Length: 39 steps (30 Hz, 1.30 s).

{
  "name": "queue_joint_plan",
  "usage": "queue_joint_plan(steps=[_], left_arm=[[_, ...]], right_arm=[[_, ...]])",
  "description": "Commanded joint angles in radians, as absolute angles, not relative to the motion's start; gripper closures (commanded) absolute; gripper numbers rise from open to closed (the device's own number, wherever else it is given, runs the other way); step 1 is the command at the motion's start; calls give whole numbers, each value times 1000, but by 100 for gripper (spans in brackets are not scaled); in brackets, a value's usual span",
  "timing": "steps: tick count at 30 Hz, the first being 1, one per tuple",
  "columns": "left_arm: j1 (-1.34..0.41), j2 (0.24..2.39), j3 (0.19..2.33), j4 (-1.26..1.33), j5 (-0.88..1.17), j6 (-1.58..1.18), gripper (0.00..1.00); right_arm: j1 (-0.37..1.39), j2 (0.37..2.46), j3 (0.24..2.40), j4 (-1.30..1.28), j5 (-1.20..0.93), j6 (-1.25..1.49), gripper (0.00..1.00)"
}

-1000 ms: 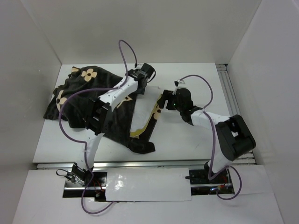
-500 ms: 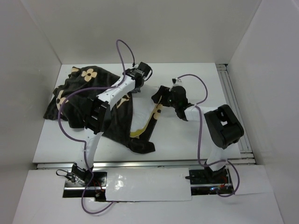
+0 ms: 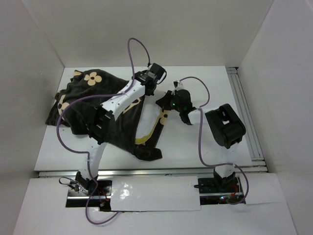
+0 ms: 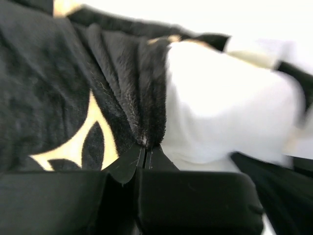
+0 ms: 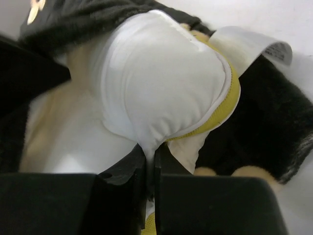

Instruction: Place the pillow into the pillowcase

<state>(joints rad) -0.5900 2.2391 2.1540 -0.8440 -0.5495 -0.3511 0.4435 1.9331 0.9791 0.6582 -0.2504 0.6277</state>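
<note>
Right gripper (image 5: 150, 152) pinching pillow (image 5: 156, 78), label (image 5: 250, 45) unreadable

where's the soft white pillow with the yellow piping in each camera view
Top external: the white pillow with yellow piping shows as a narrow strip at centre, between dark folds.
Left wrist: the pillow sits right of centre, blurred.
Right wrist: the pillow bulges at centre, piping on its right edge.
Shared landmark: the black-brown plush pillowcase with tan flowers borders it in all three.
</note>
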Motion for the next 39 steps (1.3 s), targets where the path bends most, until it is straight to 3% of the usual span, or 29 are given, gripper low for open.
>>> queue_joint_plan(steps=[1, 12, 21, 28, 34, 36, 37, 38, 39], left_arm=[[-661, 2089, 2214, -801, -497, -296, 100], [-842, 1905, 2189, -773, -485, -282, 100], [-1075, 1824, 2247, -773, -508, -249, 100], [-1095, 1786, 2215, -782, -440, -281, 100], [-1075, 1857, 2192, -795, -520, -308, 100], [-1030, 1882, 2192, -805, -462, -345, 95], [-1010, 1894, 2201, -805, -439, -356, 84], [-970, 1919, 2201, -805, -422, -367, 77], [-954, 1933, 2212, -805, -410, -377, 66]], right_arm=[[529, 1786, 919, 830, -259, 501, 100], [729, 1398, 623, 1097, -98, 285, 100], [709, 1558, 675, 1276, 81, 324, 100], [696, 1738, 750, 1381, 209, 409, 100], [707, 1720, 671, 1411, 251, 410, 100], [698, 1662, 602, 1378, 241, 420, 91], [698, 1632, 580, 1340, 226, 429, 82], [687, 1564, 562, 1219, 169, 430, 49], [687, 1521, 533, 1133, 140, 440, 36]])
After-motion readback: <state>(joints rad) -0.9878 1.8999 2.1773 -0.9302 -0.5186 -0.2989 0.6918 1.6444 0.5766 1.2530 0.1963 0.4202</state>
